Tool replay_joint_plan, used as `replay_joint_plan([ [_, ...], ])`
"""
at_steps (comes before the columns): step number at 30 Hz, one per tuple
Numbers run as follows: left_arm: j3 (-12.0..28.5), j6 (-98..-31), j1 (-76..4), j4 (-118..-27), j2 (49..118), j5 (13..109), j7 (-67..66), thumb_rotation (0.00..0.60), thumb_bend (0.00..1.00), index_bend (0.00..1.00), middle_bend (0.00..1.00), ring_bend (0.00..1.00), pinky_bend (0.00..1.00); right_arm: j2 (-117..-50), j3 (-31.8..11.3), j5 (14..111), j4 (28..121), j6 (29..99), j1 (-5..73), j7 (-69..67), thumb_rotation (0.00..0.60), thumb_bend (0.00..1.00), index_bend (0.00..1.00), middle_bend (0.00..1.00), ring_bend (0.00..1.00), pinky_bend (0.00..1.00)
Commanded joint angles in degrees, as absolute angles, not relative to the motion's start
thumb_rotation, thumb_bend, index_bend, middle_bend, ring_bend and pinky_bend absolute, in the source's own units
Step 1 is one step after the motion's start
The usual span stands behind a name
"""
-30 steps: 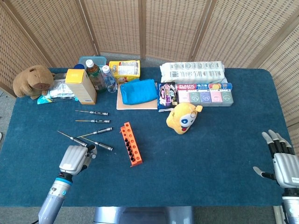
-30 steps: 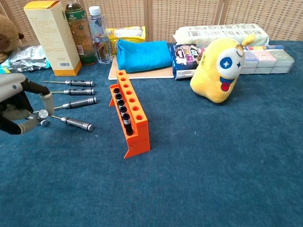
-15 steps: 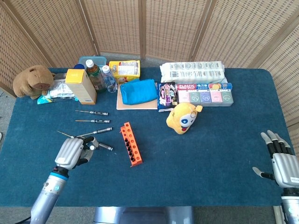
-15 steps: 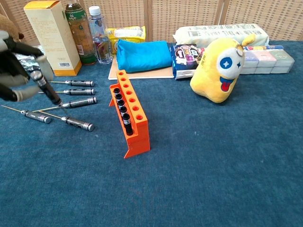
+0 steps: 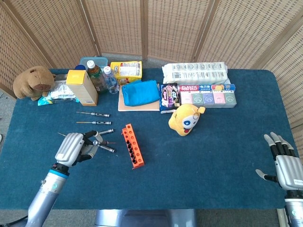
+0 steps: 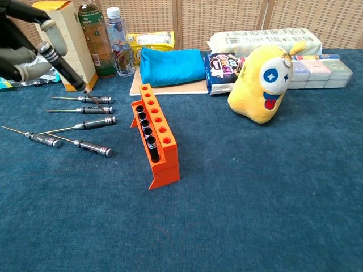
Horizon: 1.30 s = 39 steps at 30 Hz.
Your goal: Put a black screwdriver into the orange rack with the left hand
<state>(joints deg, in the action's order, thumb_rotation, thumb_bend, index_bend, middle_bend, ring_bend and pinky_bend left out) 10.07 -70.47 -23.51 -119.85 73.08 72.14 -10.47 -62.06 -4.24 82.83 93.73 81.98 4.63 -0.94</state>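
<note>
My left hand (image 5: pixel 73 147) (image 6: pixel 22 39) pinches a black screwdriver (image 6: pixel 63 69) in the air, shaft slanting down and to the right. It hangs left of the orange rack (image 5: pixel 132 145) (image 6: pixel 156 136) and above the loose screwdrivers. The rack stands on the blue tablecloth with black handles in its nearer holes; its farther holes are empty. Several more black screwdrivers (image 6: pixel 85 123) (image 5: pixel 94 114) lie flat to the rack's left. My right hand (image 5: pixel 286 163) hovers at the table's right edge, fingers spread and holding nothing.
A yellow plush (image 5: pixel 186 119) (image 6: pixel 264 85) sits right of the rack. Along the back are a yellow carton (image 6: pixel 59 42), bottles (image 6: pixel 116 42), a blue pouch (image 6: pixel 170 65), snack packs (image 5: pixel 206 94) and a brown plush (image 5: pixel 32 81).
My left hand has risen from the tablecloth with the screwdriver, carrying it up and slightly toward the rack. The right hand has stayed put.
</note>
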Motion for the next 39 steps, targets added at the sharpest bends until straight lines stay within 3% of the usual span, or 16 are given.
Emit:
replay_joint_plan([
  [1,11.0,-70.3,-24.2,-122.2,71.9,72.5,-10.6,0.6,0.44,0.5,1.0,1.0,1.0,-62.1,-4.3,82.6,93.6,81.8,4.7,-0.9,0.6,0.0,0.0,0.02,0.05,0.08],
  [17,13.3,-69.1,-27.1,-135.0,63.9,68.6,-15.4,0.6,0.44,0.51,1.0,1.0,1.0,-62.4,-4.1,82.5,93.7,81.4,4.9,0.0,0.6,0.0,0.0,0.02,0.05,0.08],
  [39,12.2,-59.1,-32.4,-135.0,59.1,66.7,-7.4,0.6,0.44,0.51,1.0,1.0,1.0,-62.6,-4.1,82.2,93.8,81.2,5.0,0.5,0.6,0.0,0.0,0.03,0.05,0.08],
])
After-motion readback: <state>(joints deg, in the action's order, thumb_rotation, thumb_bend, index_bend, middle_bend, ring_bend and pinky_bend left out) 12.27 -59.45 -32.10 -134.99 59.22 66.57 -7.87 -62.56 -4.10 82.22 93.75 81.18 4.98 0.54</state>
